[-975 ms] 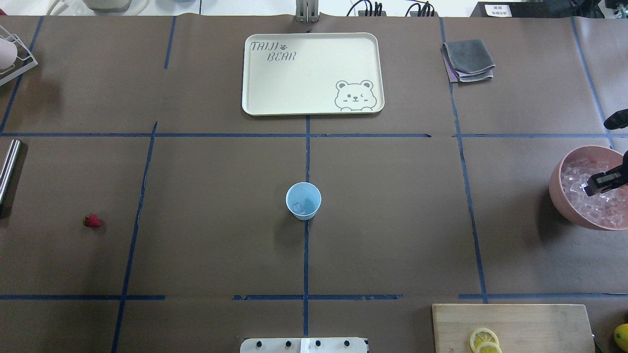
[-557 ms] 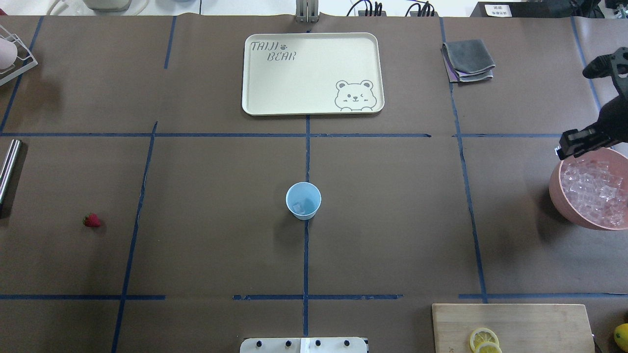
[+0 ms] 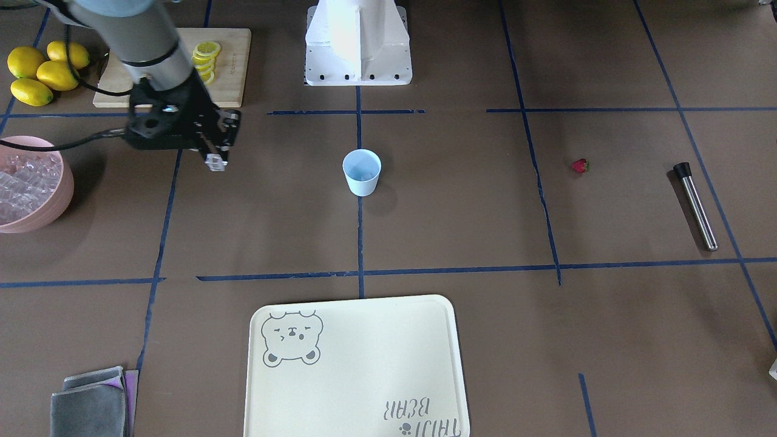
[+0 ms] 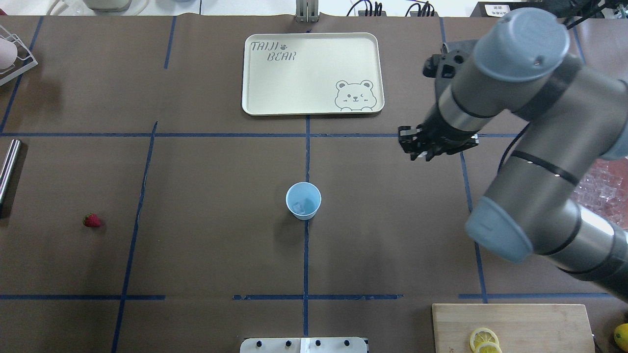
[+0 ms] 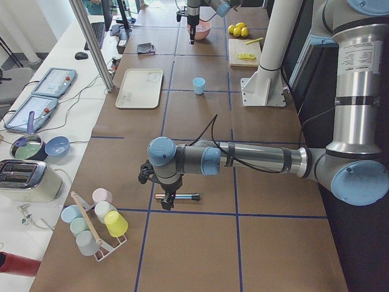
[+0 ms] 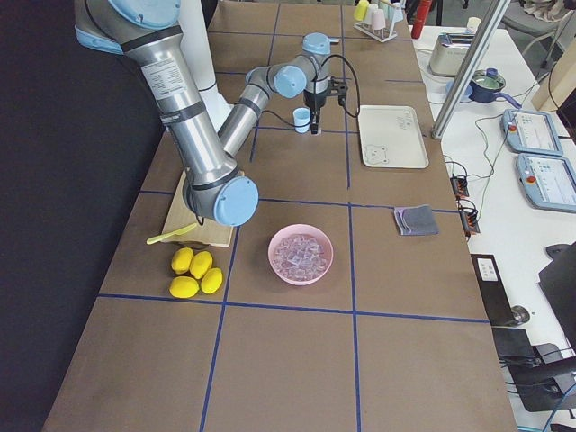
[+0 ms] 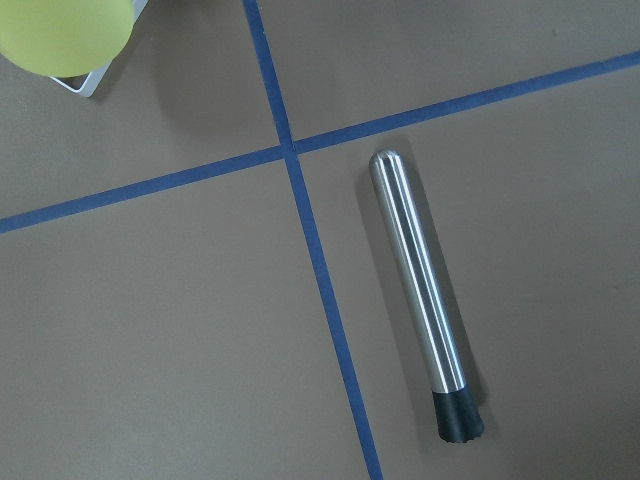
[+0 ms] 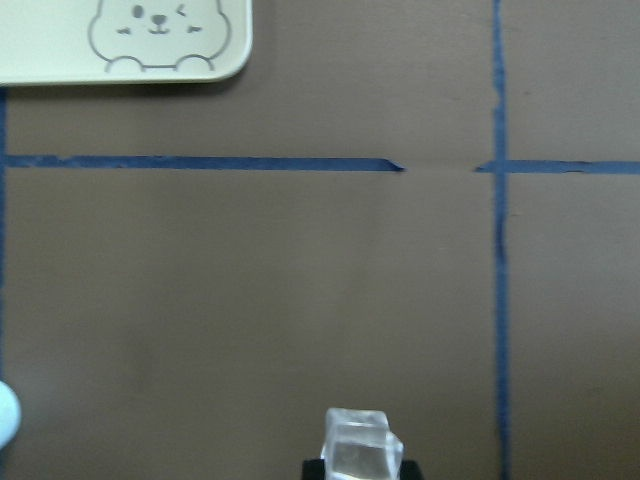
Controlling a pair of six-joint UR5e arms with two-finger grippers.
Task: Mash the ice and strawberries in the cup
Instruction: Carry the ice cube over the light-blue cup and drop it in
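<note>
A robotics lab: a paper-covered table (image 4: 221,171) gridded with blue tape (image 4: 305,255), teach pendants (image 6: 534,132) alongside.

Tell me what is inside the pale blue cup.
Inside the cup, one clear ice cube lies at the bottom. The strawberry is not in it. The cup's near wall hides part of the bottom, so more ice there cannot be ruled out.

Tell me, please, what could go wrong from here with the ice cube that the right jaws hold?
1. The ice cube sits only at the very tip of the right jaws, above the table. Being smooth, it might slip out before it is over the cup.
2. The cup is small and stands free, so a low or off-centre approach could tip it and spill the ice in it.
</note>
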